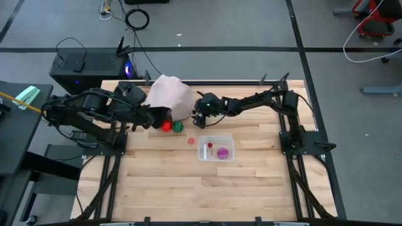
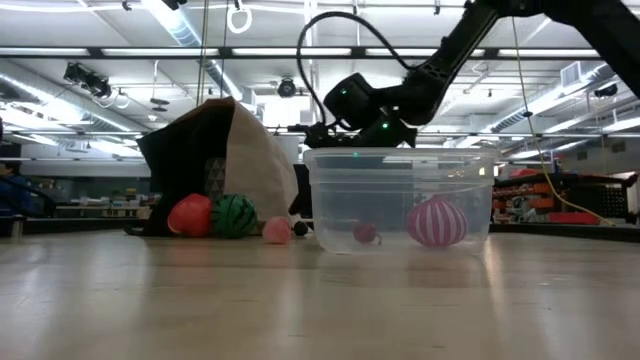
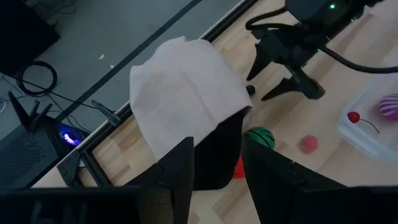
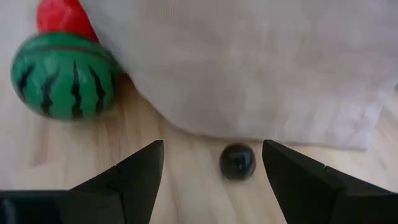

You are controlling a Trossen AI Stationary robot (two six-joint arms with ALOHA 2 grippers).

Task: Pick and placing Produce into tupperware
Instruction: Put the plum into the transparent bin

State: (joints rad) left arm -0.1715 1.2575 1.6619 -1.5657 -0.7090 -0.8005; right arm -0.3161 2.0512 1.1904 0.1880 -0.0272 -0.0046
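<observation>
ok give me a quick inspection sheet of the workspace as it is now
surface: wooden table, bare at the front
job's things: clear tupperware holding a magenta spiky fruit and a small dark red one; outside it, red fruit, green watermelon, small pink piece, small dark ball
clutter: pale bag lying on the table, mouth toward the left arm
grippers: left gripper part open, high above the table; right gripper open, either side of the dark ball beside the bag
cables: loose cables on the floor behind the table
surroundings: black box with a blue light beside the table; no person seen
</observation>
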